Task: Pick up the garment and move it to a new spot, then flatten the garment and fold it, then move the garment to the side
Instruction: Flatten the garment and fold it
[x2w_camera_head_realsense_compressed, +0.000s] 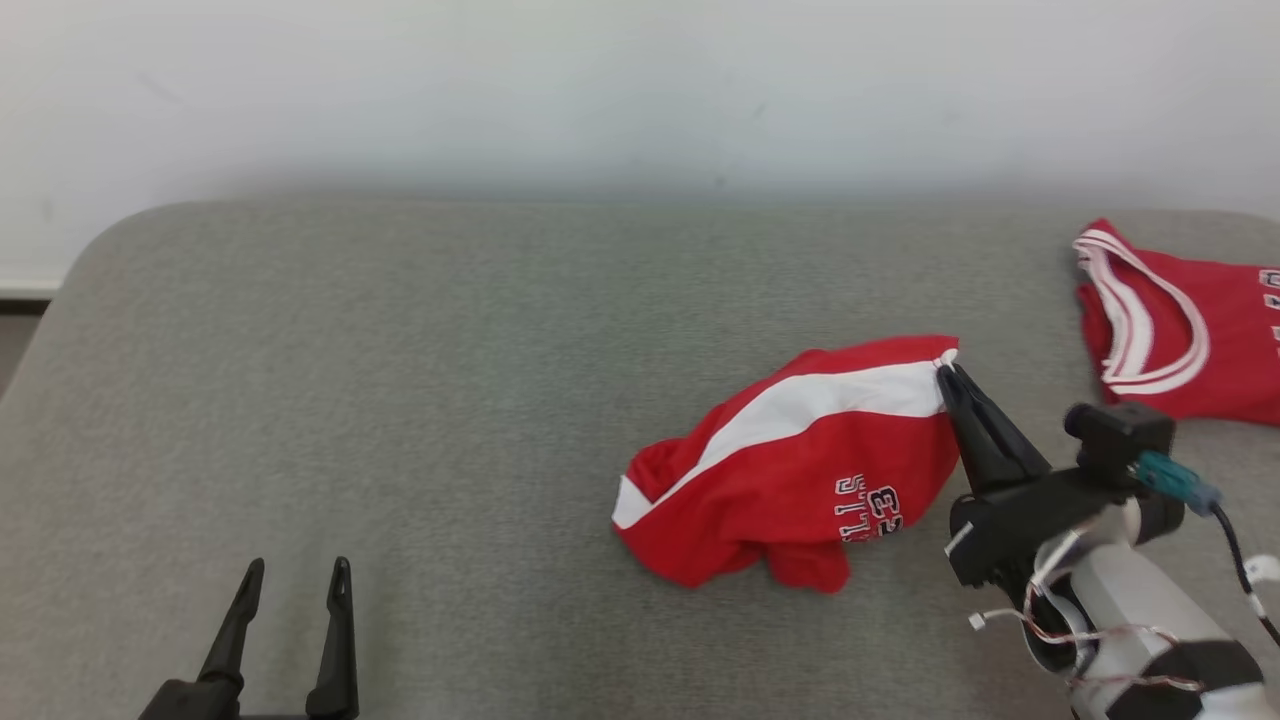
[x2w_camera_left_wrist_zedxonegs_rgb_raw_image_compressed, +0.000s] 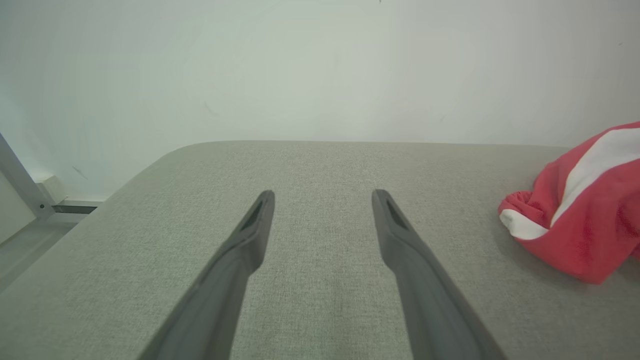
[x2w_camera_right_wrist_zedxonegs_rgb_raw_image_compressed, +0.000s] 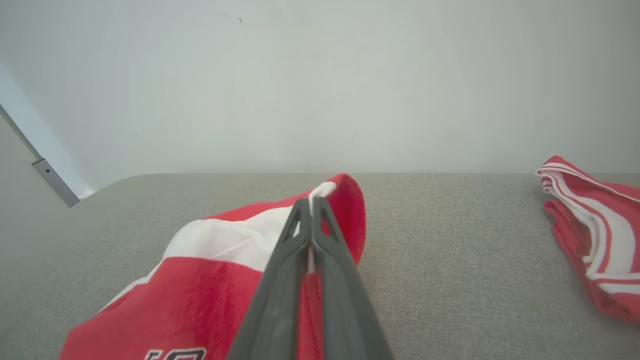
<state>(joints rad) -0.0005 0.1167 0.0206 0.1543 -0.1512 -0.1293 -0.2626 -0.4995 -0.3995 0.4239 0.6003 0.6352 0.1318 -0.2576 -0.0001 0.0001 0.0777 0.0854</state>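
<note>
While the wide grey surface (x2w_camera_head_realsense_compressed: 400, 400) takes up most of the room in front of the pale wall (x2w_camera_head_realsense_compressed: 640, 90), the work sits on its right half, where the red garment (x2w_camera_head_realsense_compressed: 790, 480) with a white stripe (x2w_camera_head_realsense_compressed: 820, 400) lies in a crumpled heap. As far as I can judge, the task is only at its opening. A grip is made, but the garment is not yet carried to a new spot, and flattening, folding and moving it aside are all left to do.

A second red garment (x2w_camera_head_realsense_compressed: 1180, 330) with white trim lies apart at the far right edge, near the wall, and looks like no part of this step.

The right hand (x2w_camera_head_realsense_compressed: 947, 374) comes in from the garment's right side. Its two fingers are pressed together, pinching the far right corner just where the white stripe ends, and the rest of the cloth trails away to its left. The left hand (x2w_camera_head_realsense_compressed: 298, 566) hovers well apart at the near left, fingers spread, holding nothing.
</note>
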